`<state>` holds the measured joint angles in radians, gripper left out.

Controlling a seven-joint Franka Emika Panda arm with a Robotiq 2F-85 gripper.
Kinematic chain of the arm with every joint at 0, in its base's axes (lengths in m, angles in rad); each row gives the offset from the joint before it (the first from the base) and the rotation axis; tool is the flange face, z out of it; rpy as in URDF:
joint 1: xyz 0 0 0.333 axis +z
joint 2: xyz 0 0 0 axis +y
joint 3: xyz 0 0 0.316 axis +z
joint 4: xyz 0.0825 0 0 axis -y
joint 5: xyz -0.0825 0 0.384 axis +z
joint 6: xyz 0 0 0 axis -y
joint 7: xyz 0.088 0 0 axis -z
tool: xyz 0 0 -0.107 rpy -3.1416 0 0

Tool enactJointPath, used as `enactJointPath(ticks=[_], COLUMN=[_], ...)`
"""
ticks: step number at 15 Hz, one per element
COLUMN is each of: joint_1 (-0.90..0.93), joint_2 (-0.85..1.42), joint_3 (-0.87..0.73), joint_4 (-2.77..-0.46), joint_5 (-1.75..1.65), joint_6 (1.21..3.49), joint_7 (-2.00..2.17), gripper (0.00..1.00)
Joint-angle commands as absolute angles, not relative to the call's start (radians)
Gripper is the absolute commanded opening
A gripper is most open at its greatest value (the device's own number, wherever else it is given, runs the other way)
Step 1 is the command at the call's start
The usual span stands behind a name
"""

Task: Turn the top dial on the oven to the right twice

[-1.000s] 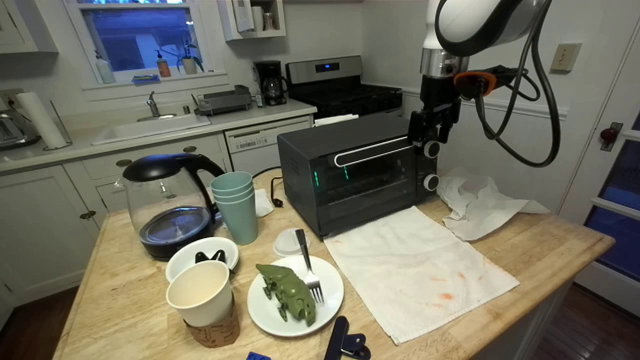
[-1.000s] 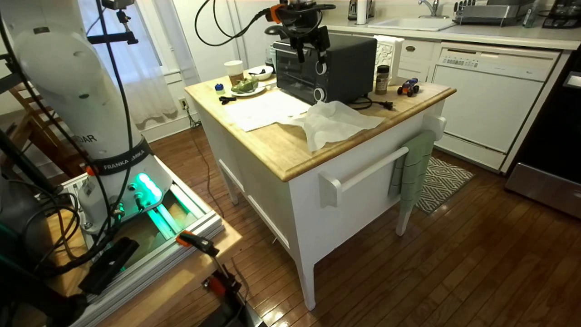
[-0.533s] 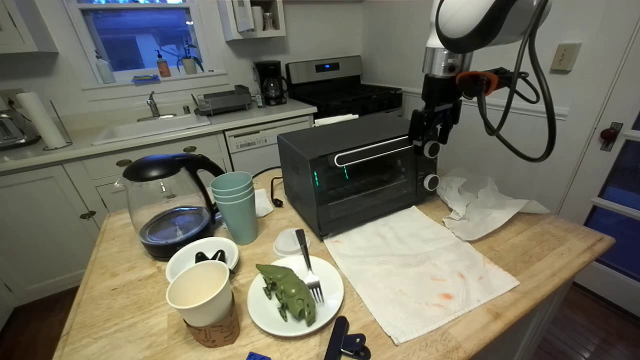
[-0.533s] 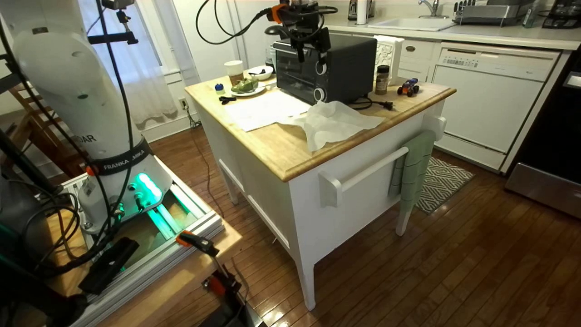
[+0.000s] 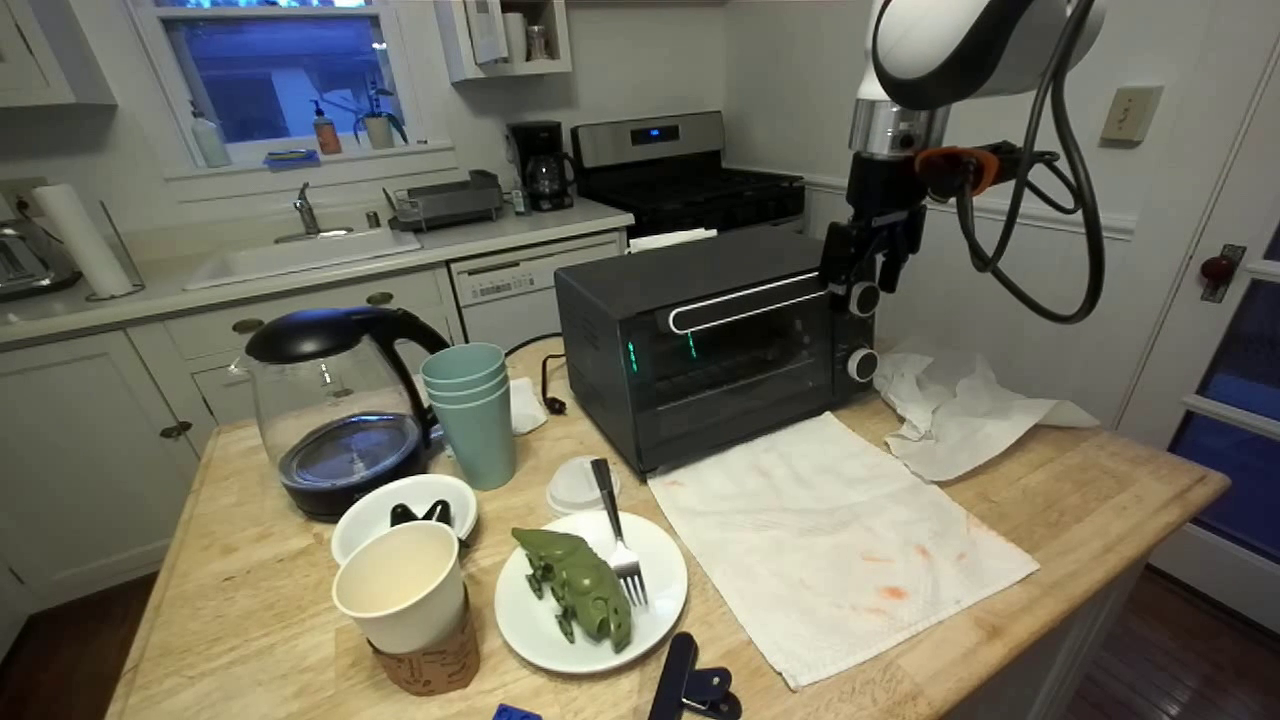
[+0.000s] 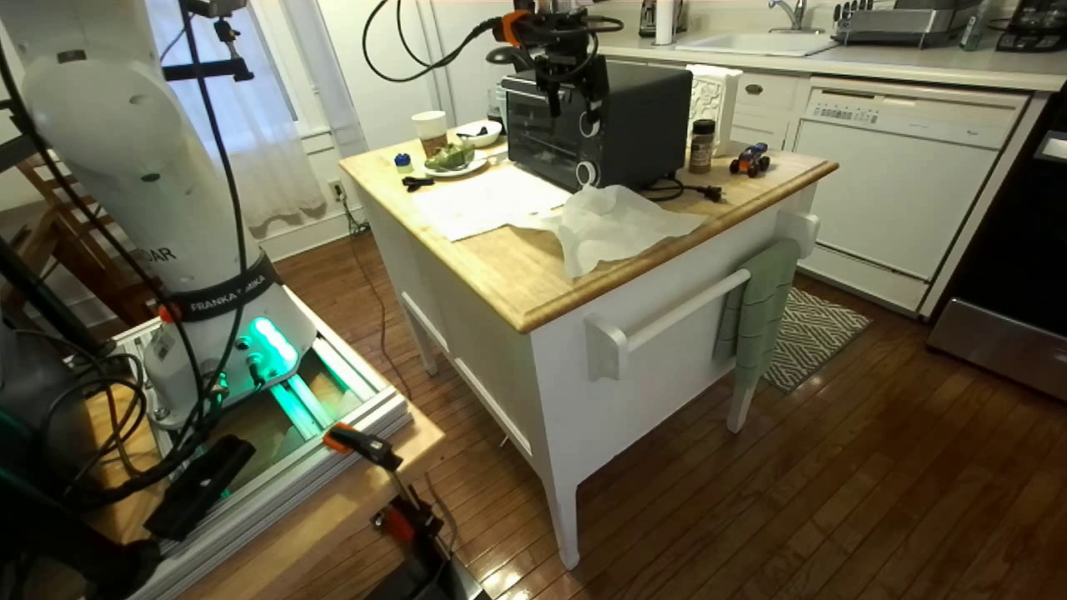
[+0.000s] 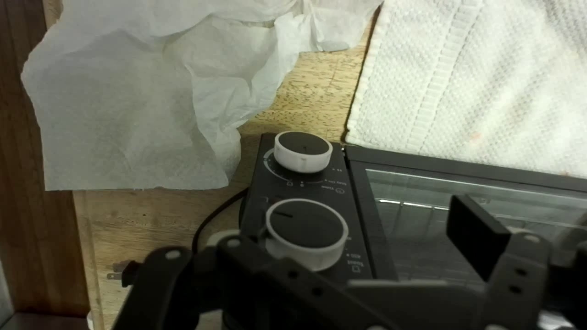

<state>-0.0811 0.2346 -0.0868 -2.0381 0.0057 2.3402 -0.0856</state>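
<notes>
The dark toaster oven [image 5: 690, 265] stands on the wooden island; it also shows in an exterior view [image 6: 646, 125]. Its top dial [image 7: 307, 224], black-faced with a white rim, has its mark toward the left in the wrist view. It also shows in both exterior views [image 5: 863, 299] [image 6: 589, 127]. The lower dial [image 7: 302, 149] is below it on the panel. My gripper [image 5: 863, 278] [image 6: 575, 107] [image 7: 355, 238] is open and empty at the top dial's height. One finger overlaps the dial's edge in the wrist view; the other is over the glass door. Contact cannot be told.
A white towel [image 5: 840, 540] lies before the oven. Crumpled paper [image 5: 950, 410] lies beside the dial side. A glass kettle [image 5: 340, 400], green cups [image 5: 475, 430], a paper cup [image 5: 405, 590] and a plate [image 5: 520, 620] stand on the island. The oven handle [image 5: 745, 303] runs near the gripper.
My gripper has shifted slightly to the right in both exterior views, staying open beside the top dial. The oven and its dials show no visible change.
</notes>
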Motion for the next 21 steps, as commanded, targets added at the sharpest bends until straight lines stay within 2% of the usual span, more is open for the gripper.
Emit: enactJointPath(ticks=[1, 11, 16, 21], joint_1=[-0.093, -0.079, -0.043, -0.019], joint_2=[0.279, 0.279, 0.2, 0.018], joint_3=[-0.06, -0.064, -0.1, -0.094], joint_4=[-2.026, -2.039, -2.086, -2.221], joint_5=[0.061, 0.021, -0.096, -0.214], joint_6=[2.36, 2.349, 2.303, 2.257], joint_7=[-0.112, -0.081, 0.082, 0.275], gripper=[1.0, 1.0, 1.0, 1.0])
